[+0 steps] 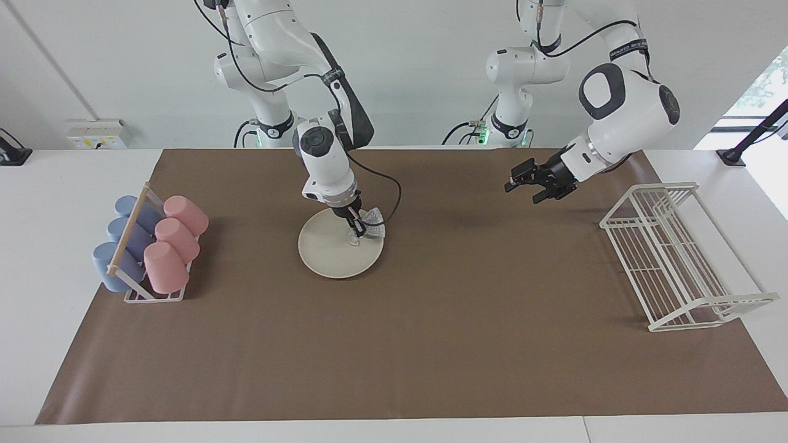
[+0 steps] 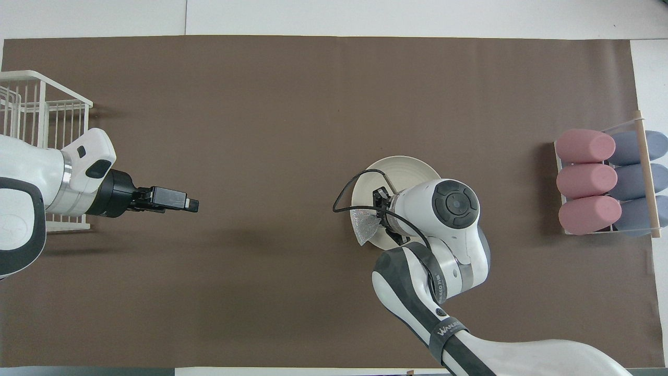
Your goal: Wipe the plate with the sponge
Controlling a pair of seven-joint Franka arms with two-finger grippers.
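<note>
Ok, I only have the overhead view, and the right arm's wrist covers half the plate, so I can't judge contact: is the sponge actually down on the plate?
Observer: In the facing view, the right gripper is shut on the sponge, and its fingertips seem to touch the plate. The sponge's free end overhangs the rim toward the left arm's end of the table.
Operator: Is anything hidden under the wrist?
Observer: No, that part of the plate is bare.
Operator: And the left gripper?
Observer: The left gripper is open and holds nothing. It waits, raised above the brown mat.
</note>
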